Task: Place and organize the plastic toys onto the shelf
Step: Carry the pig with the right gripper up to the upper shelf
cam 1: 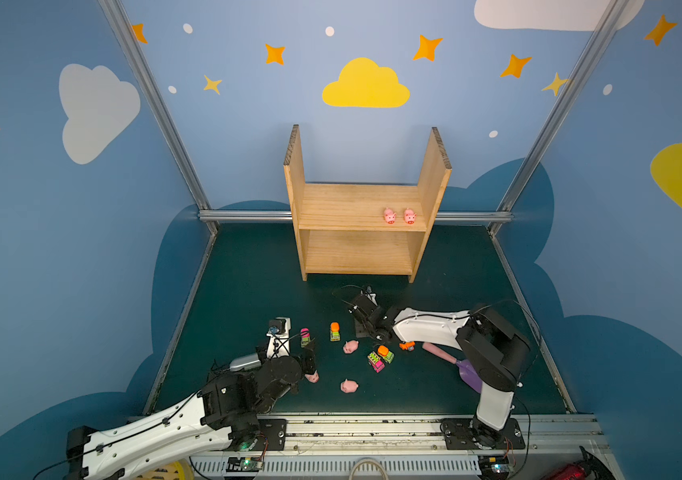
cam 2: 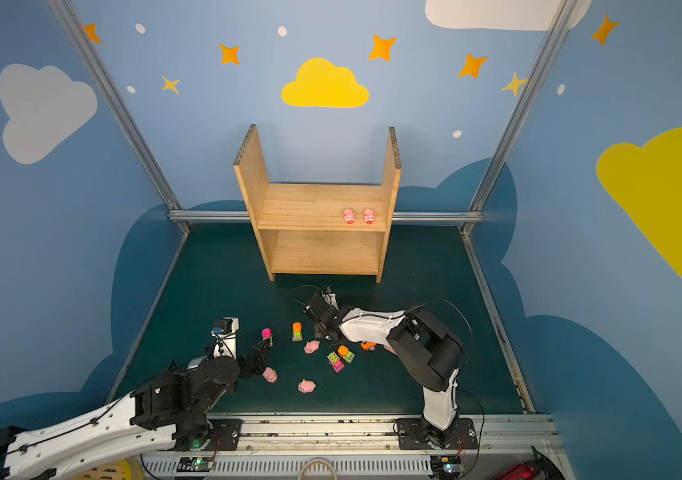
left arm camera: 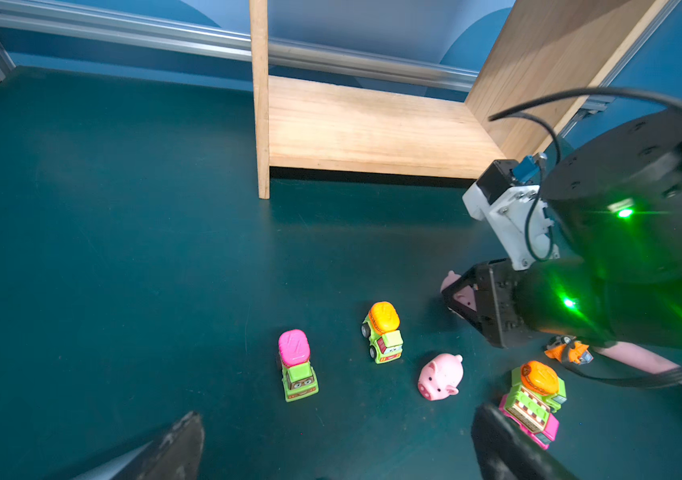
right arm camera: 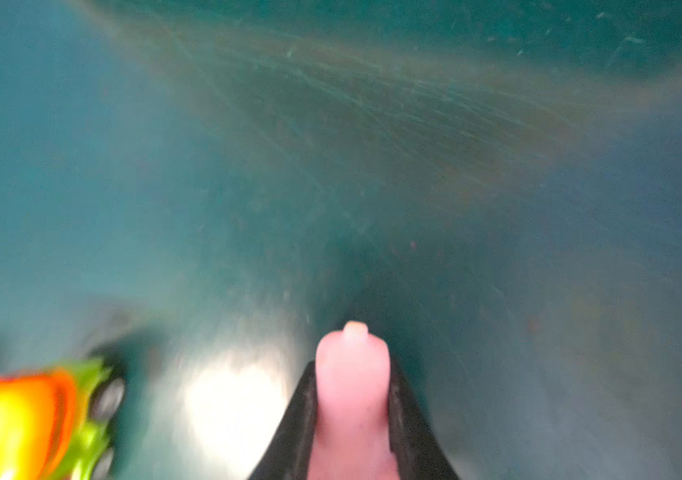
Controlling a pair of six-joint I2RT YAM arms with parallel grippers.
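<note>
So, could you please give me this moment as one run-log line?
right hand: shut on pig | left hand: open, empty | shelf: two pigs on upper board

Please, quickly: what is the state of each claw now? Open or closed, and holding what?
Left claw: open, nothing between its fingers.
Right claw: closed on a pink pig.

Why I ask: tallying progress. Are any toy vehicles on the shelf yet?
No, only two pink pigs stand on the shelf, on its upper board.
</note>
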